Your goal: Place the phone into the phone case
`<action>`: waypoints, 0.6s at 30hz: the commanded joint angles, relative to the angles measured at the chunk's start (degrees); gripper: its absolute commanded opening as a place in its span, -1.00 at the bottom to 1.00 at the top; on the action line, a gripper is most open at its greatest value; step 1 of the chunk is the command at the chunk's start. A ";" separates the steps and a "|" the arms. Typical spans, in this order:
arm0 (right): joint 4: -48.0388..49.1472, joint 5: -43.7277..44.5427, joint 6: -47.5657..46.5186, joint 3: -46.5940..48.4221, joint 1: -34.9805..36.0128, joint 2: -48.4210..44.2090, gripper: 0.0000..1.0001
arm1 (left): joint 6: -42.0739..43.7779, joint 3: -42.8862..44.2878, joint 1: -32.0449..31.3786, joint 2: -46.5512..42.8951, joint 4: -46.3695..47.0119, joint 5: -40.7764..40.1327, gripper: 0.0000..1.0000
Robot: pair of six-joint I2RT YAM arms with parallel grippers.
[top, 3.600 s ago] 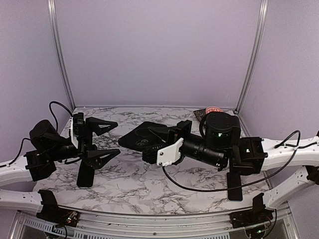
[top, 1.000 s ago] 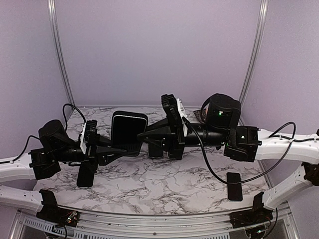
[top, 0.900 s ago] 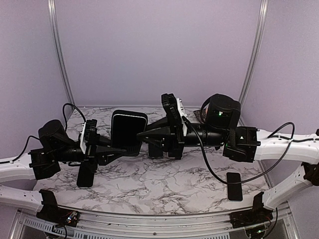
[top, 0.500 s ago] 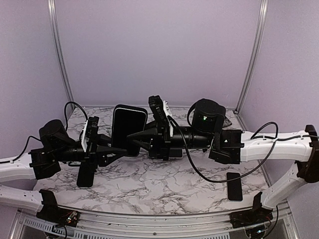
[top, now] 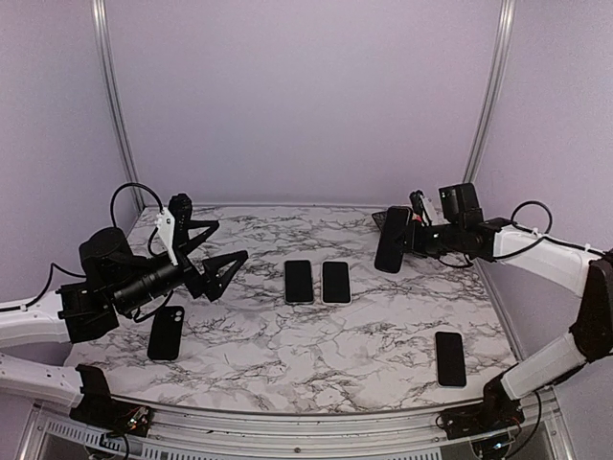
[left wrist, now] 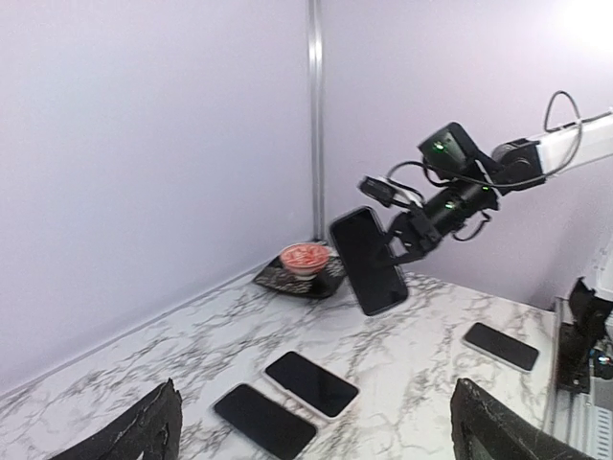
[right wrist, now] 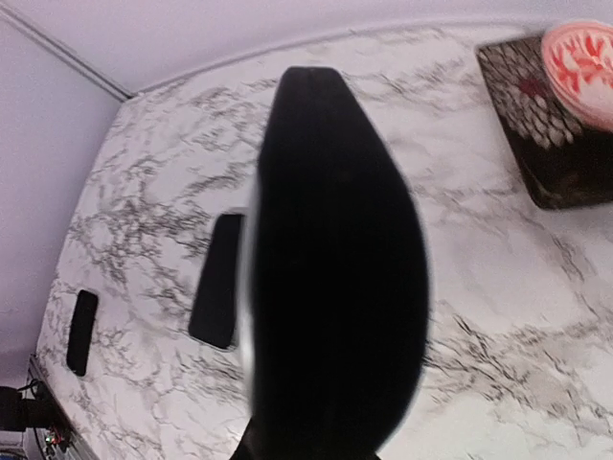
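Over the far right of the table (top: 287, 356), the right gripper (top: 406, 236) is clamped on one long side of the black phone (top: 391, 241), alone and aloft. So thin a hold could let it pivot, slip and drop. Whether the phone case is on it I cannot tell. Half a second earlier both grippers met on it over the centre left. Now the left gripper (top: 232, 241) stands spread wide and empty at the left.

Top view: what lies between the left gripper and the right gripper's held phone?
Two phones, flat, side by side on the table; the top view shows them.
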 commanded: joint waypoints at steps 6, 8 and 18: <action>-18.31 -13.52 -10.78 18.93 -5.89 24.39 -1.00 | 2.27 2.81 0.12 0.80 -4.99 -16.53 0.98; -19.49 -17.50 -11.81 23.02 -5.91 29.15 -1.00 | 2.64 2.81 0.12 0.88 -4.99 -16.60 0.98; -24.27 -27.90 -15.10 26.08 -8.28 38.44 -0.84 | 3.13 2.63 0.12 0.66 -4.99 -16.56 0.98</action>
